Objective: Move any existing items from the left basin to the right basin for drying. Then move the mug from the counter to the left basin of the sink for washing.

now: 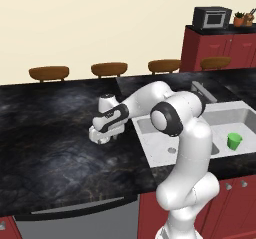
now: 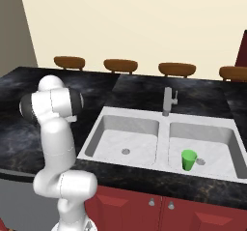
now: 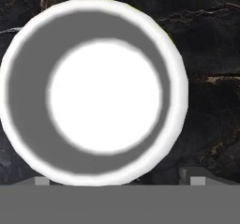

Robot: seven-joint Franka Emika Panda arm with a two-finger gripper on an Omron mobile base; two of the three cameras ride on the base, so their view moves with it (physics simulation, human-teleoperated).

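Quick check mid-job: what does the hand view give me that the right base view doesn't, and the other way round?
Hand view: the mug seen from above, with the open gripper at its lower edge. Right base view: the sink with its faucet, and the green cup standing in the right basin. Both: the black counter.

Glossy veined black stone counter (image 1: 55,148), smooth white mug (image 3: 93,92), green plastic cup (image 2: 188,159).

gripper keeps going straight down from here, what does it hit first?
The mug: the hand view looks straight into its open mouth, with the open gripper at its rim. Both fingertips look outside the rim, over the black counter. Depth is unclear.
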